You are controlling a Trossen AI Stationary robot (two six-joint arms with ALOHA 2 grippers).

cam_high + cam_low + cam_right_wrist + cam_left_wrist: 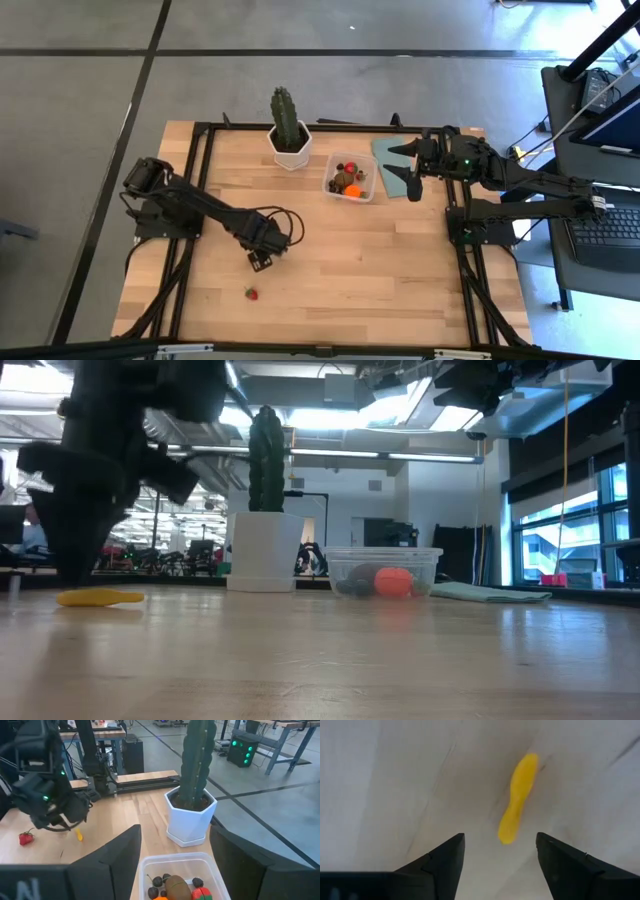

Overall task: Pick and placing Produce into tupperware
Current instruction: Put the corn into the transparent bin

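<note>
The tupperware (350, 181) stands right of the table's middle, holding an orange ball (393, 581), a brown oval (175, 885), dark berries and a red piece. A thin yellow stick (518, 797) lies flat on the wood at the left. My left gripper (500, 851) hangs open just above it, pointing down. The stick's near end lies just ahead of the gap between the fingers, untouched. In the high view the gripper (262, 262) hides the stick. A red strawberry (251, 293) lies nearer the table's front edge. My right gripper (408, 168) waits open, raised, right of the tupperware.
A tall green cactus in a white hexagonal pot (288, 135) stands behind and left of the tupperware. A flat blue-grey cloth (390, 160) lies under my right gripper. Bare wood stretches along the table's front half.
</note>
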